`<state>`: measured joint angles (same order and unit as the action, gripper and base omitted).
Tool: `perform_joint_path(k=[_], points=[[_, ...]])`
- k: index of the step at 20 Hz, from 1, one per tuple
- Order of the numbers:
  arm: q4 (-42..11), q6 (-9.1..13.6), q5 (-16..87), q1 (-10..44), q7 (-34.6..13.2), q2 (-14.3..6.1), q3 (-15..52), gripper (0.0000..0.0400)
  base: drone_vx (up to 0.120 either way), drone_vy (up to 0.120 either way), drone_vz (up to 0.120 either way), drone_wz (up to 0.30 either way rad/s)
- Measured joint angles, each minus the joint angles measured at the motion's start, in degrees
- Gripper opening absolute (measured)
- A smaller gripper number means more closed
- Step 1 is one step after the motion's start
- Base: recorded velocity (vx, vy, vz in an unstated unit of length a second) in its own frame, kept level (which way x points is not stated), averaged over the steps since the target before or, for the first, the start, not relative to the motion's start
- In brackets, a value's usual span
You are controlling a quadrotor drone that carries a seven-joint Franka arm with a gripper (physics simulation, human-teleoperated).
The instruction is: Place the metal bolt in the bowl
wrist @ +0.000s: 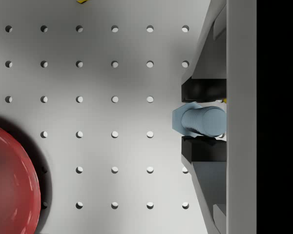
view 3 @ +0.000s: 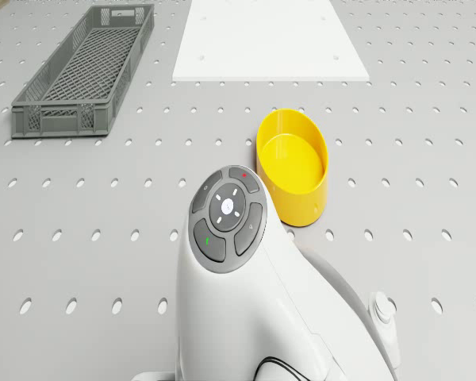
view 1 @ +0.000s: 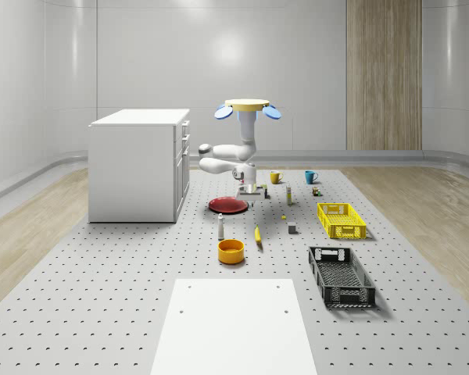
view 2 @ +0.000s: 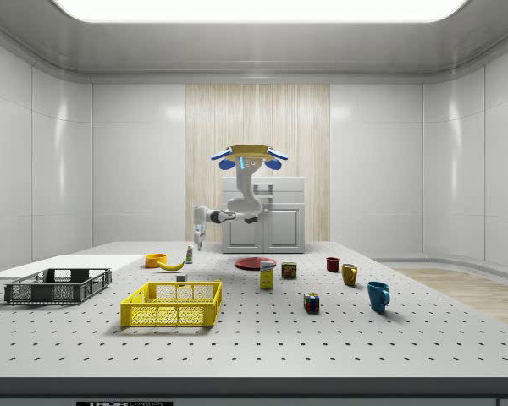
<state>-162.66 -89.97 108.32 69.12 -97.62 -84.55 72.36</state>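
Two black fingers [wrist: 201,88] of the end effector [wrist: 201,119] grip the metal bolt [wrist: 198,120], held above the perforated desk [wrist: 112,83] beside the red plate [wrist: 12,180]. The drone [view 1: 247,105] hovers mid-desk; the yellow bowl [view 3: 293,163] sits nearby.

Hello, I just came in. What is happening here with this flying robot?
A drone with an arm hovers above the perforated table, beside the white cabinet. Its gripper holds the metal bolt between the jaws, above the table near the red plate. The yellow bowl stands on the table ahead of the drone, and it looks empty. So the bolt is already picked up but not yet put into the bowl.
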Motion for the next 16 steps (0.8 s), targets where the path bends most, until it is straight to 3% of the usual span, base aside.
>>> perform_joint_path(k=[3, 16], points=[[0.0, -0.1, -0.1, 0.0, 0.0, -0.1, 0.0, 0.0100, 0.120, -0.013, 0.000, 0.000], [0.0, -0.6, -0.3, 0.2, -0.2, -0.6, 0.1, 0.0100, 0.120, -0.102, 0.000, 0.000]])
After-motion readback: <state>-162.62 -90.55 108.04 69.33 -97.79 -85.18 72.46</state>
